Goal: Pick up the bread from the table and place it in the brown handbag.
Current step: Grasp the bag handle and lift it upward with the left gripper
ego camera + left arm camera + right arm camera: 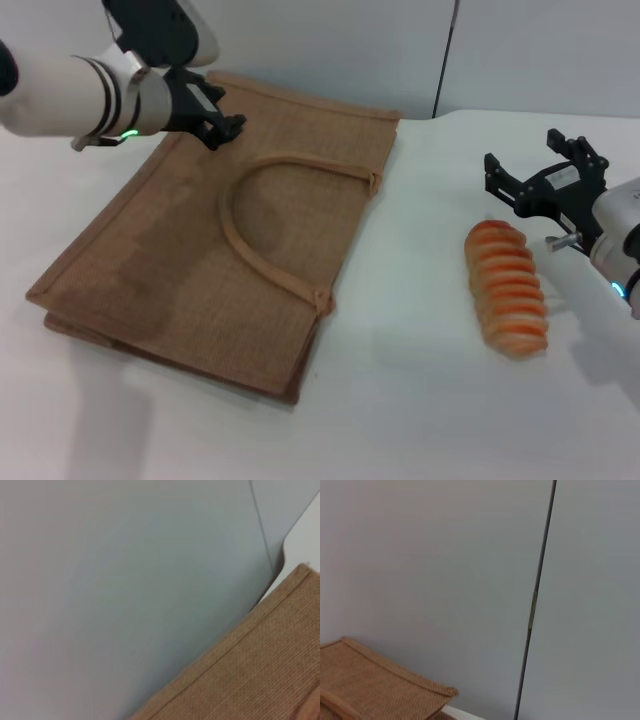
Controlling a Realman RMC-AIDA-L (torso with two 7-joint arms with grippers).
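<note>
Bread (508, 289): laid on the table (400, 400), just below the spread fingers of the right gripper (545, 175), untouched. Brown handbag (230, 250): laid flat, well apart from those fingers. Left gripper (222, 125): held over the handbag's far edge; finger state cannot be told.

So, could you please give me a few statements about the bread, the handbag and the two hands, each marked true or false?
1. The bread lies on the white table. True.
2. The brown handbag stands upright. False: it lies flat.
3. The right hand holds the bread. False: it is open, just beyond the loaf's far end.
4. The left hand is over the handbag's far edge. True.
5. The bread is inside the handbag. False: it lies apart, to its right.
</note>
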